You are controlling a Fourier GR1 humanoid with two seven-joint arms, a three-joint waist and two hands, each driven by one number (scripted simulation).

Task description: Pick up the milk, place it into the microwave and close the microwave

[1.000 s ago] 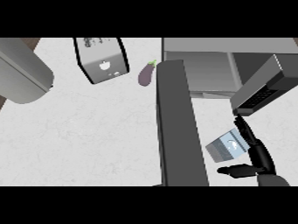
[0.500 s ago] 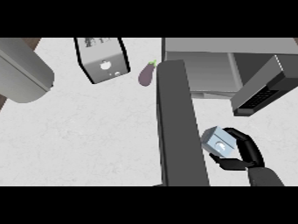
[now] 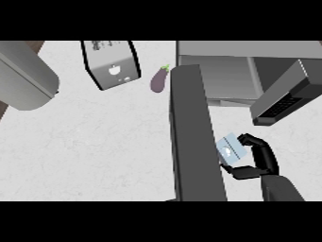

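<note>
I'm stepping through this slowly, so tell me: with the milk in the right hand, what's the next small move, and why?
Probably carry the milk carton up and forward toward the open microwave. The right hand is curled round it, below the cavity, beside the open door; nothing shows inside yet.

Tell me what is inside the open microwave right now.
The grey microwave's cavity shows only bare walls and floor; its far right corner is hidden behind the casing. The pale blue milk carton sits outside, gripped by the right robot hand.
</note>
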